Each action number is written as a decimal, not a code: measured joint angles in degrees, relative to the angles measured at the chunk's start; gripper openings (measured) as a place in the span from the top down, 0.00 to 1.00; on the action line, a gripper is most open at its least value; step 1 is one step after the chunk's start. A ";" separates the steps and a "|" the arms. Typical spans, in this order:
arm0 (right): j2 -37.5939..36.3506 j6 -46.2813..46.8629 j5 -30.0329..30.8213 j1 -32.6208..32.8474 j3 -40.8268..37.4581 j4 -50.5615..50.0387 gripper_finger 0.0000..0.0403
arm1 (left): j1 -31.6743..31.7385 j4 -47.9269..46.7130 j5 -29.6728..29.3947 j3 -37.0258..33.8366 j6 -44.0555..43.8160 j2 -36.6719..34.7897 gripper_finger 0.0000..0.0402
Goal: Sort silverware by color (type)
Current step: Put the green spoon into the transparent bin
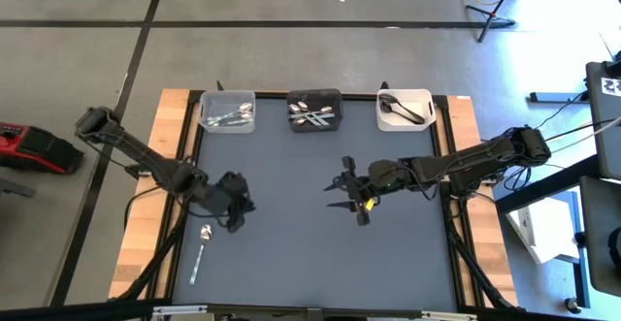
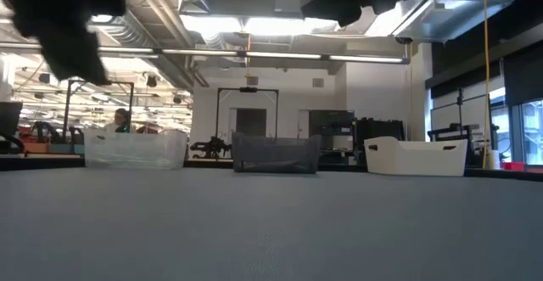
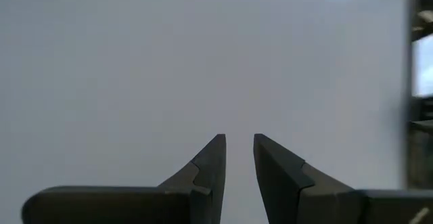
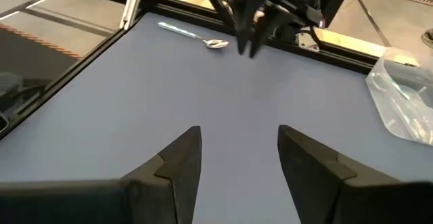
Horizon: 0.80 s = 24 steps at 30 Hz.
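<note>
High view, near edge: one silver spoon [image 1: 201,251] lies loose on the desk [image 1: 310,253] by the near left corner, bowl pointing to the far edge.
Left claw [image 1: 236,211]: just beyond the spoon, empty, fingers narrow with a slim gap.
Right claw [image 1: 351,198]: mid-desk, empty, fingers wide, waiting.
Far edge: clear bin [image 1: 227,111], black bin [image 1: 314,108] and white bin [image 1: 404,109] already hold spoons.
Step, as I judge: last spoon awaits pickup.
Next move: left claw must open, reach back over the handle, then carry it to the matching bin.
</note>
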 joint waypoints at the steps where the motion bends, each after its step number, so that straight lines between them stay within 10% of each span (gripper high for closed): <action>1: 0.00 -0.10 0.00 0.35 -0.01 -0.29 0.55 | -1.64 0.43 0.02 0.00 -2.22 0.00 0.82; 8: 0.00 -0.59 0.01 3.39 0.00 -1.00 0.55 | -10.81 5.57 -1.38 2.03 -12.48 3.42 0.82; 24: 0.00 -0.51 0.01 9.95 0.00 -2.65 0.55 | -25.82 -20.35 7.55 22.97 -50.15 21.62 0.82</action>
